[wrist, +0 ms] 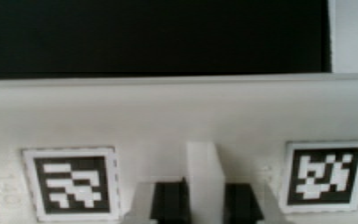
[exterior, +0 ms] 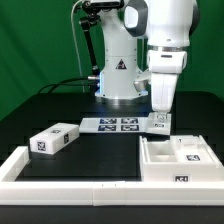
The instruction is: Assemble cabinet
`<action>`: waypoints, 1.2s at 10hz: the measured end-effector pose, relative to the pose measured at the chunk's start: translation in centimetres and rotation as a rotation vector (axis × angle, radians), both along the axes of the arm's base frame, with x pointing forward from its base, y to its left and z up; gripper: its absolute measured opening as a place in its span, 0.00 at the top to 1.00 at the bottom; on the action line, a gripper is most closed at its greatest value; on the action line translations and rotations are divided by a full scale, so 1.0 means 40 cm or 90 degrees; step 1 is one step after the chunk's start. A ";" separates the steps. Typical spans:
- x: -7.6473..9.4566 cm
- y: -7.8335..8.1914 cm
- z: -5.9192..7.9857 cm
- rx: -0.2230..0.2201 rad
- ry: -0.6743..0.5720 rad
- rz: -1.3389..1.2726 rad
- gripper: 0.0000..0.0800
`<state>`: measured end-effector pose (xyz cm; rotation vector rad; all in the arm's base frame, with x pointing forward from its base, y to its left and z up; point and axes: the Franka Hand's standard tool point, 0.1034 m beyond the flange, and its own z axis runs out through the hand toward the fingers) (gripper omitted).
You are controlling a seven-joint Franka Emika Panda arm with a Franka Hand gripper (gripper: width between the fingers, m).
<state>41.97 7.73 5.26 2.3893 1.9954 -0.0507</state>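
The cabinet's square shell (exterior: 172,157) lies at the exterior view's right, inside the front corner of the border frame, with tags on it. My gripper (exterior: 160,127) points straight down at a separate white part just behind the shell. In the wrist view that part (wrist: 176,120) fills the lower picture, with two tags (wrist: 75,180) (wrist: 322,172) on it. A thin white rib stands between the two dark fingers (wrist: 167,205). My gripper (wrist: 199,198) is shut on that rib. A smaller white box part (exterior: 55,140) with tags lies at the exterior view's left, well apart from the gripper.
The marker board (exterior: 112,124) lies flat on the black table in front of the robot base (exterior: 118,80). The low white border frame (exterior: 70,185) runs along the front and left edges. A green backdrop stands behind.
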 end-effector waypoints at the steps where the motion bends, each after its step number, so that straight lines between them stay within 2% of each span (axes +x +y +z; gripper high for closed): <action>1: 0.022 -0.016 0.009 -0.003 0.000 0.008 0.91; 3: 0.078 -0.052 0.027 -0.003 -0.014 0.039 0.91; 6: 0.075 -0.053 0.025 -0.003 -0.013 0.033 0.91; 9: 0.096 -0.060 0.021 -0.003 -0.011 0.044 0.91; 12: 0.099 -0.059 0.017 -0.002 -0.009 0.076 0.91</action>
